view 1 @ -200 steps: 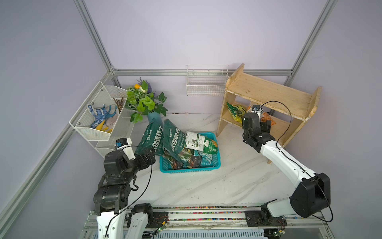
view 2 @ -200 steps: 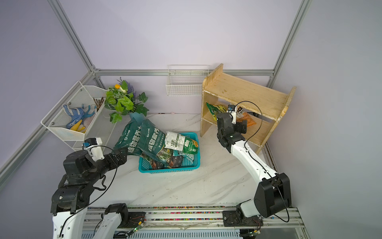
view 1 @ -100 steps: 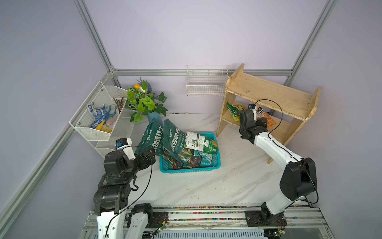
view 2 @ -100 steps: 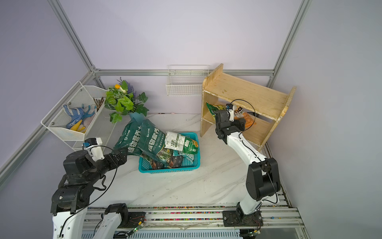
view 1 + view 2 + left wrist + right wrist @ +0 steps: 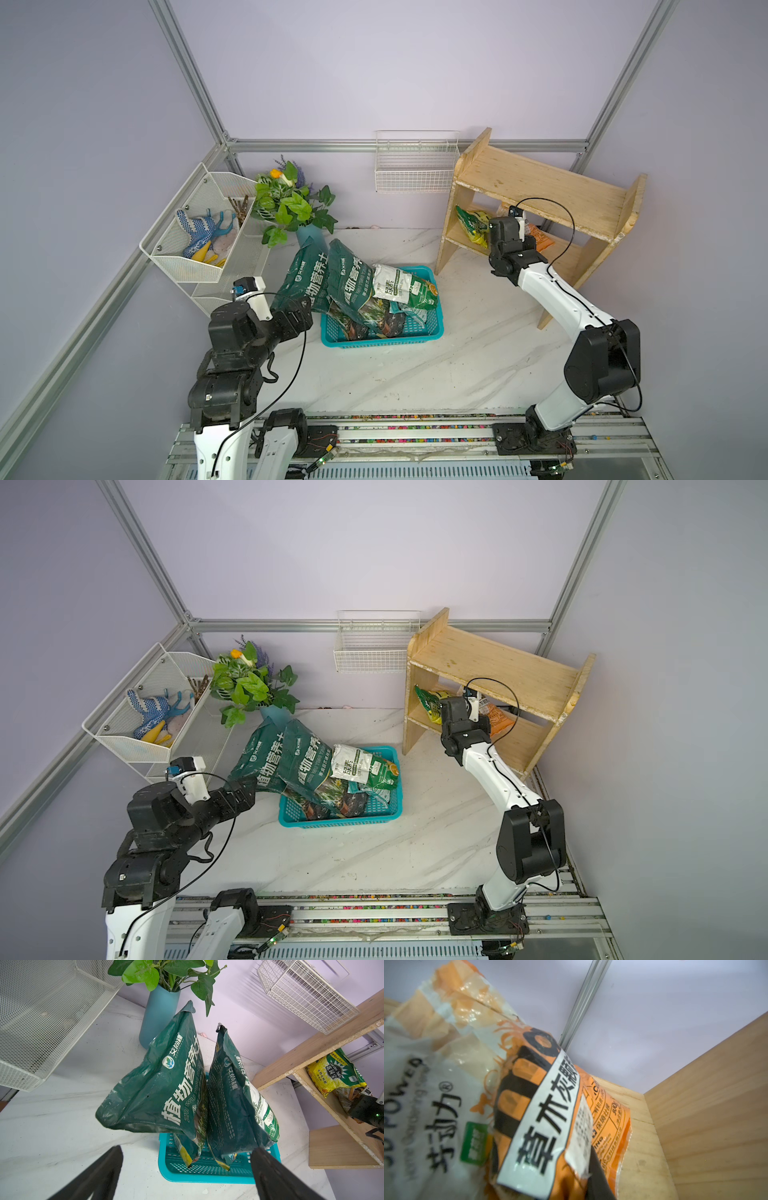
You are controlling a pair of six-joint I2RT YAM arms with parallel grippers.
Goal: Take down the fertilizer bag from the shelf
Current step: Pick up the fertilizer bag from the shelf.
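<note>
The shelf (image 5: 540, 187) (image 5: 490, 663) is a light wooden two-tier rack at the back right. On its lower tier lies an orange fertilizer bag (image 5: 540, 240) (image 5: 496, 724) (image 5: 550, 1105) with a white label. My right gripper (image 5: 546, 1169) reaches into that tier and is shut on this bag's near edge; dark fingers (image 5: 598, 1178) flank the orange film. A yellow-green bag (image 5: 471, 224) (image 5: 334, 1076) lies beside it. My left gripper (image 5: 187, 1150) (image 5: 297, 318) stands open by the teal basket, holding nothing.
A teal basket (image 5: 415, 337) (image 5: 166, 1169) in the middle holds dark green bags (image 5: 316, 274) and smaller packets. At the left stand a white mesh rack (image 5: 195, 249) and a plant in a blue vase (image 5: 307, 237). A white wire basket (image 5: 415, 166) hangs on the back wall.
My right arm has reached deeper into the shelf's lower tier and its jaws have closed on the orange bag. The left arm has not moved.
</note>
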